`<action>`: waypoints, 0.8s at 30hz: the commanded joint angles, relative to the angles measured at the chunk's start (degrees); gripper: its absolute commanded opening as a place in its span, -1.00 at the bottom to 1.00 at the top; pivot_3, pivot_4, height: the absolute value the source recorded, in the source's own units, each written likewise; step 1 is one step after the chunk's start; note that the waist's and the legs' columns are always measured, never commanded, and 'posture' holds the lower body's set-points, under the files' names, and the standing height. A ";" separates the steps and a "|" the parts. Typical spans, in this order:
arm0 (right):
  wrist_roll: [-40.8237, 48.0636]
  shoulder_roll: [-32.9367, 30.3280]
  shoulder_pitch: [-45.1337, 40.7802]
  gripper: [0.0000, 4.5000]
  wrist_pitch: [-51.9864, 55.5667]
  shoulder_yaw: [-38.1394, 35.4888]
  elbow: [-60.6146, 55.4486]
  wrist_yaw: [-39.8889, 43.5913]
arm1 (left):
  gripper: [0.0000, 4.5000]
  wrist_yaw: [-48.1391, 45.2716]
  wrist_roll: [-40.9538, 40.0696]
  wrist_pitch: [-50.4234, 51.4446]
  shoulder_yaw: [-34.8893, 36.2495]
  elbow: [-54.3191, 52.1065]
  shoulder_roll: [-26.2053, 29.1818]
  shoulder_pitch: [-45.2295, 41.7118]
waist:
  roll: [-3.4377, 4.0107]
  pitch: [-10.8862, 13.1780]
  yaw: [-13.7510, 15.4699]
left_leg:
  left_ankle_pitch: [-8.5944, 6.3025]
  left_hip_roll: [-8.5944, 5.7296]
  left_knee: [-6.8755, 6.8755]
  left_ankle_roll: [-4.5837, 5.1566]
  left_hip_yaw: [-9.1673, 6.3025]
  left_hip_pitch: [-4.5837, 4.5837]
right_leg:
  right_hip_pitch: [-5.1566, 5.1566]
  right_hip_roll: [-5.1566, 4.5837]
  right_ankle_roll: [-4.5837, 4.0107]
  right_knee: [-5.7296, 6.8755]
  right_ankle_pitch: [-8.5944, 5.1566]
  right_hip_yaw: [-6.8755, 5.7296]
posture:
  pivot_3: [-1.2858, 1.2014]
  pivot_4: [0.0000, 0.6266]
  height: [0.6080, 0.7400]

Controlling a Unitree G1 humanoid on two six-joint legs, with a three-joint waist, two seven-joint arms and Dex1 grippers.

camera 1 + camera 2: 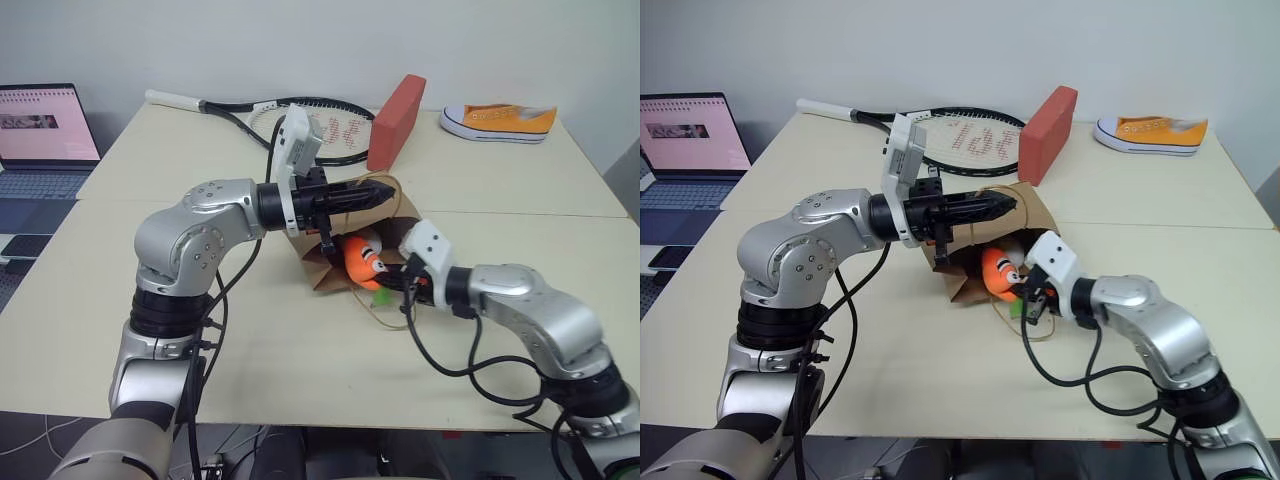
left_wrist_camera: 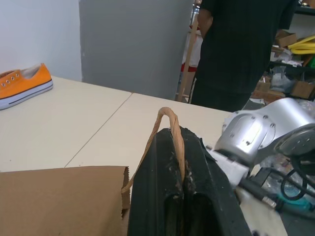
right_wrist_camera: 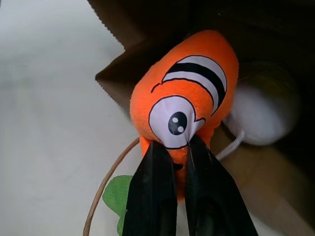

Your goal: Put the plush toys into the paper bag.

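On the far side of the bench [image 1: 300, 350] lie a tennis racket [image 1: 300, 118], a red block [image 1: 396, 120] standing on edge, and an orange sneaker [image 1: 500, 121] far right. An open laptop [image 1: 40, 135] sits far left.

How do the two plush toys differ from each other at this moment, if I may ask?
The carrot toy is orange with eyes and green leaves; the white toy is plain and rounded. The carrot toy sits at the paper bag's mouth, pinched by the right gripper; the white toy lies deeper inside, ungripped. Both are soft toys.
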 commanded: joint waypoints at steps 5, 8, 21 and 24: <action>-4.36 5.53 -5.40 -0.98 -4.05 1.27 3.66 -2.66 | -1.00 0.69 -2.26 0.49 0.71 -3.13 -0.45 -0.02 | 0.00 0.00 -0.06 | 0.00 0.01 0.01 0.00 -0.02 0.03 | 0.00 0.01 0.00 0.03 0.00 -0.01 | 0.03 -0.52 1.00; -5.22 7.77 -6.64 -0.98 -4.80 1.81 4.98 -3.06 | -1.00 0.92 -2.57 0.66 0.52 -3.17 -0.82 -0.03 | 0.00 0.00 -0.08 | 0.00 0.02 0.00 0.00 -0.02 0.03 | 0.00 0.03 0.00 0.03 0.00 -0.01 | 0.03 -0.52 1.00; -12.20 13.54 -8.20 -0.61 -12.20 4.33 11.70 -5.25 | -1.00 1.47 -3.16 1.53 0.28 -3.50 -1.71 0.04 | 0.01 0.00 -0.09 | 0.00 0.02 -0.01 0.00 -0.03 0.02 | 0.00 0.03 0.00 0.03 0.01 -0.01 | 0.03 -0.52 1.00; -12.75 13.69 -7.70 -0.10 -12.80 4.37 11.72 -4.77 | -1.00 1.59 -3.20 1.59 0.32 -3.49 -1.66 0.11 | 0.01 0.00 -0.11 | 0.00 0.02 -0.01 0.00 -0.03 0.03 | -0.01 0.04 -0.01 0.04 0.01 -0.01 | 0.03 -0.52 1.00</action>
